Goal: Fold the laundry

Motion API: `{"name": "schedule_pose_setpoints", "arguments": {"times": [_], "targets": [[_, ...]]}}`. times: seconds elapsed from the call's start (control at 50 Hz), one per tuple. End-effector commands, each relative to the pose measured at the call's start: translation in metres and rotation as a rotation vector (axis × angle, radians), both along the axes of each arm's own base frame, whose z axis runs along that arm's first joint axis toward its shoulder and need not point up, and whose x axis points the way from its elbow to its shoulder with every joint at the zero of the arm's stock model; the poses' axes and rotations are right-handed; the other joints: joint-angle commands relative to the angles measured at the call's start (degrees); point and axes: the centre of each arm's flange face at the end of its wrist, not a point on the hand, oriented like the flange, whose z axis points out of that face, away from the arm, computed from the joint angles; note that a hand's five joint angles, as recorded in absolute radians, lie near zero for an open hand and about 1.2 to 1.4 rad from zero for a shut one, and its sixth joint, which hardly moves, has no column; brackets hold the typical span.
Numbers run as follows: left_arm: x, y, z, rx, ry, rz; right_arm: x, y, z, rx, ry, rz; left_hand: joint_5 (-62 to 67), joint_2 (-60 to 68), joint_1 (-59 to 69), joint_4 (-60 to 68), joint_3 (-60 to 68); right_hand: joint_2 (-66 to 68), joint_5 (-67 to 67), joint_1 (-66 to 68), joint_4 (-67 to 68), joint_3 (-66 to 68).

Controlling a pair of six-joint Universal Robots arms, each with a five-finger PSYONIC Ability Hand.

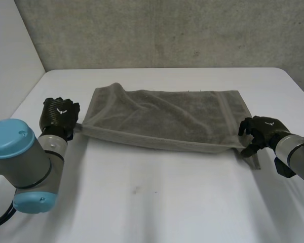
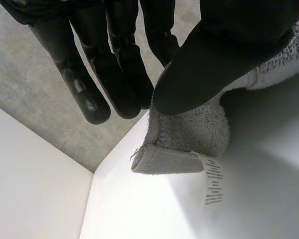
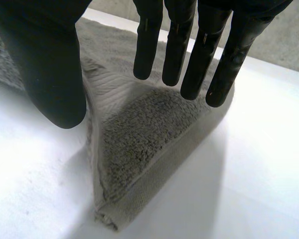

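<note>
- Step in hand: grasp for the first fold. The grey terry-cloth towel (image 1: pixel 167 119) lies spread crosswise on the white table (image 1: pixel 157 202), not yet folded.
- Left hand (image 1: pixel 58 115) pinches the towel's left near corner between thumb and fingers. Right hand (image 1: pixel 261 132) is at the right near corner, thumb and fingers still apart.
- Next move, as I judge it: you carry both corners evenly to the far edge.
- Likely hindrance: the rumpled far left corner (image 1: pixel 111 91) may bunch.

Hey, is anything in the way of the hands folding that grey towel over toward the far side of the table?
Nothing visible is in the way. The left hand pinches the towel at its near left corner, and the right hand is open at the near right corner. No other object lies on the towel or on the white table beyond it.
</note>
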Motion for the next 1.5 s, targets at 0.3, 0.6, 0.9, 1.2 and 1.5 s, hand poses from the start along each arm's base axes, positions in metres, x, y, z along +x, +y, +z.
{"name": "schedule_pose_setpoints", "arguments": {"times": [0.3,0.6,0.9,1.2,1.5], "targets": [[0.004,0.003,-0.003,0.029,-0.022,0.009,0.006,0.005,-0.007,0.033,-0.011,0.069,10.38,10.23,10.77,10.26,10.29,44.33,45.34,49.04,45.32,45.34],[0.032,0.068,0.004,0.463,-0.348,-0.031,-0.022,0.052,0.039,0.158,0.621,0.332,10.38,10.23,10.77,10.26,10.29,44.33,45.34,49.04,45.32,45.34],[0.015,0.048,0.031,0.302,-0.325,-0.065,-0.008,0.040,0.063,-0.047,0.829,0.315,10.38,10.23,10.77,10.26,10.29,44.33,45.34,49.04,45.32,45.34],[-0.027,-0.064,-0.016,-0.004,-0.206,-0.031,0.066,-0.057,0.015,-0.477,0.678,0.198,10.38,10.23,10.77,10.26,10.29,44.33,45.34,49.04,45.32,45.34],[-0.048,-0.118,-0.041,-0.125,-0.168,-0.026,0.076,-0.106,-0.032,-0.552,0.726,0.100,10.38,10.23,10.77,10.26,10.29,44.33,45.34,49.04,45.32,45.34]]}}
